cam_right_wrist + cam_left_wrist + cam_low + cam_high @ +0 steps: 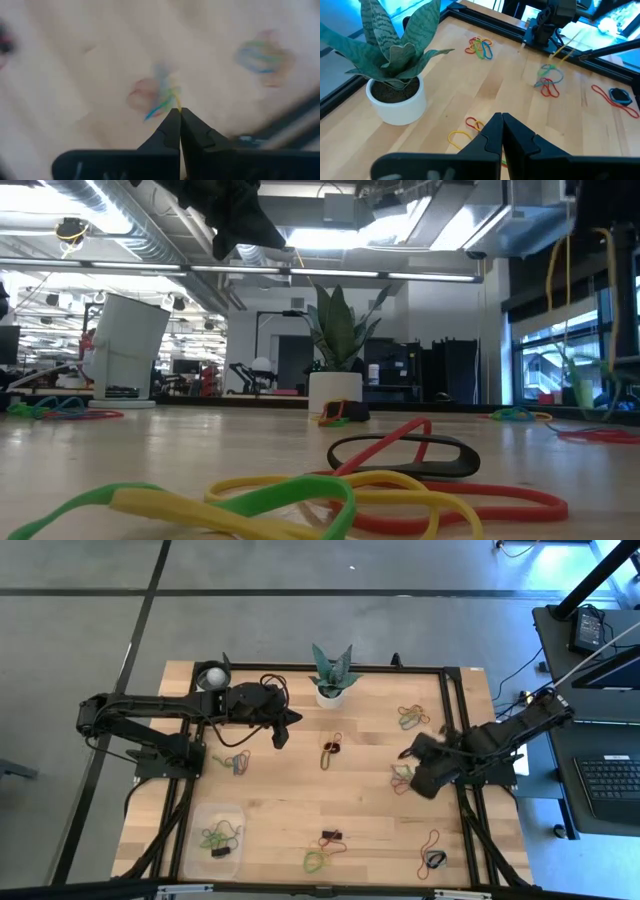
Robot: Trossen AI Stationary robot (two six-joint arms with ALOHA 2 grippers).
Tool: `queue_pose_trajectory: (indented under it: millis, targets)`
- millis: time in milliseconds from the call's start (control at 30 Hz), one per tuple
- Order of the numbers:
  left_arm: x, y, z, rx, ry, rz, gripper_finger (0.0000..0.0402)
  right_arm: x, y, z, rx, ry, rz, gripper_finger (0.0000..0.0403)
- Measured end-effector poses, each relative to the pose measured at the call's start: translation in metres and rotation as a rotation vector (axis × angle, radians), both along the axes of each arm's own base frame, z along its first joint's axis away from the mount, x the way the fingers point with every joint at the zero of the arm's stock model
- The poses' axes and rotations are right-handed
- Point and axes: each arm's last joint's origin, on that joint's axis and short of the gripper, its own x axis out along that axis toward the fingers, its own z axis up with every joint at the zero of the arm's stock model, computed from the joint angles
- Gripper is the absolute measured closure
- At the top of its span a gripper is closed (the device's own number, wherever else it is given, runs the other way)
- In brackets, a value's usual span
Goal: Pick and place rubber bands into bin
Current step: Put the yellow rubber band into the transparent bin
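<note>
The right gripper (179,111) is closed on some rubber bands (162,100), well away from the bin (219,831). The left gripper (501,118) is closed and empty, held near the plant (331,675).

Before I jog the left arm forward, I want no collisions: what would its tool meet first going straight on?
Likely the bare table first; the left tool is shut and points down past the red and yellow rubber bands, though depth is hard to judge.

The plant pot (331,693) stands just beside the left gripper's fingertips (296,718), rubber bands (331,748) lie on the table (370,810) between both grippers, the right gripper (403,754) hangs near another cluster (402,775), and the bin (218,830) sits well away from the left fingers.
</note>
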Motion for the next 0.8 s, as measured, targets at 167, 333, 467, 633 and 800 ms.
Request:
queue_pose_trajectory:
  millis: [167, 333, 467, 633, 800]
  targets:
    - [0.0, 0.0, 0.0, 0.001, 0.0, 0.0, 0.0398, 0.003, 0.007, -0.011, 0.054, -0.024, 0.084, 0.0401]
    - [0.0, 0.0, 0.0, 0.019, 0.005, -0.009, 0.0398, -0.015, -0.006, -0.014, -0.079, 0.103, -0.134, 0.0401]
    - [0.0, 0.0, 0.0, 0.034, 0.009, -0.018, 0.0398, -0.008, 0.001, -0.026, 0.044, 0.055, -0.093, 0.0401]
    - [0.0, 0.0, 0.0, 0.056, 0.014, -0.03, 0.0398, 0.005, 0.01, -0.033, 0.132, -0.063, -0.017, 0.0401]
    - [0.001, 0.001, 0.001, 0.12, 0.013, -0.052, 0.0398, 0.007, 0.009, -0.032, 0.099, -0.093, -0.029, 0.0401]
